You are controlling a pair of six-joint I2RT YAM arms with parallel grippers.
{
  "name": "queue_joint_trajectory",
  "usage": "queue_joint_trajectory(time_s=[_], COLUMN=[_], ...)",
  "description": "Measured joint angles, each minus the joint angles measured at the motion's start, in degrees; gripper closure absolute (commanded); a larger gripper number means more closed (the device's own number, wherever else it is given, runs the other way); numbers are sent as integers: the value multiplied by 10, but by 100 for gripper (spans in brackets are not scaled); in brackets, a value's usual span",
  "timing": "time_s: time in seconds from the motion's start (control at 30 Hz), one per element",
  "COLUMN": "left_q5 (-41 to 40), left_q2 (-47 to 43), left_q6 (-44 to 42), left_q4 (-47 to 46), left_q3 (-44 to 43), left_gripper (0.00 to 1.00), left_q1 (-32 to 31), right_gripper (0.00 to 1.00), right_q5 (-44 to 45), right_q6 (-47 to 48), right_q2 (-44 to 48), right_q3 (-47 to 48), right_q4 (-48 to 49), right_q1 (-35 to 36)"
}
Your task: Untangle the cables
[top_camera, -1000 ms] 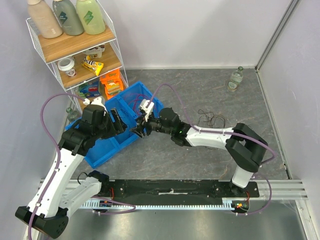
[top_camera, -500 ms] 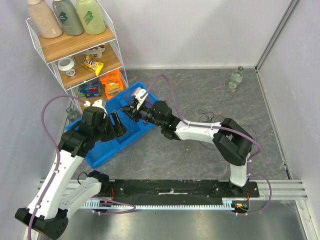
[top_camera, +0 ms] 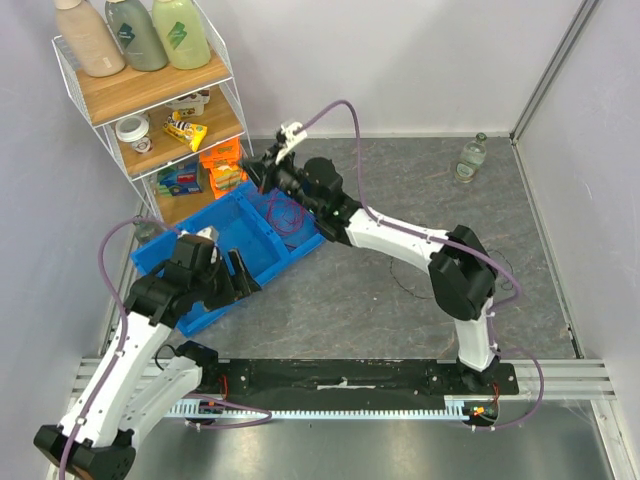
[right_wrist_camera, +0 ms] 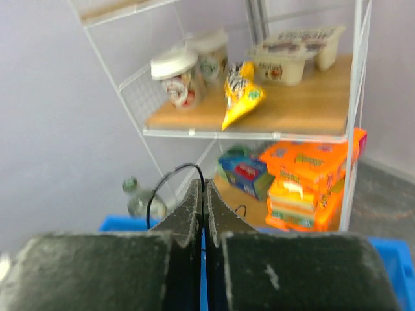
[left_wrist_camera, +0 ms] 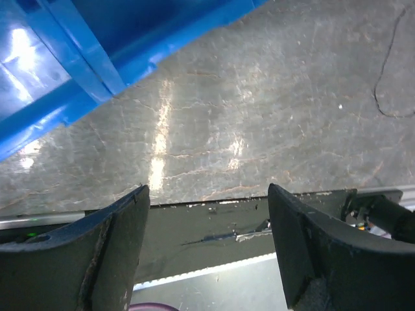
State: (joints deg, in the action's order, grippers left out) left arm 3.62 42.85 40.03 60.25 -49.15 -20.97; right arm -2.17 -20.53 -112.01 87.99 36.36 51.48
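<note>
Right gripper [right_wrist_camera: 203, 194] clamped on a thin black cable [right_wrist_camera: 170, 173]; left gripper [left_wrist_camera: 207, 217] spread wide, blue bin [left_wrist_camera: 130, 45] just ahead.

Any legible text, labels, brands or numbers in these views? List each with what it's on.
Nothing reads clearly in any view.
Bottles: green logo, lettering too small.
Cups: label print blurred.
Lidded tray: dark lettering, blurred.
Yellow snack bag: print blurred.
Orange boxes: print blurred.
Blue box: print blurred.
</note>
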Motion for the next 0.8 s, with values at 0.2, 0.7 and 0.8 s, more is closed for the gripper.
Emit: queue_joint_trajectory(time_s=[0.2, 0.7, 0.8], left_q5=[164, 360, 379], left_q2=[-74, -325, -325], left_q6=[-24, -130, -140], left_q4=[-15, -177, -184], left_q3=[56, -105, -120], left_gripper=[17, 7, 7], left_q1=[0, 0, 0], right_gripper=[100, 100, 100], right_q5=[-3, -40, -38], right_q6=[-88, -118, -114], right_q2=[-101, -163, -164], right_q3=[207, 236, 239], right_q4=[-108, -222, -231], right_q1=[-23, -21, -21])
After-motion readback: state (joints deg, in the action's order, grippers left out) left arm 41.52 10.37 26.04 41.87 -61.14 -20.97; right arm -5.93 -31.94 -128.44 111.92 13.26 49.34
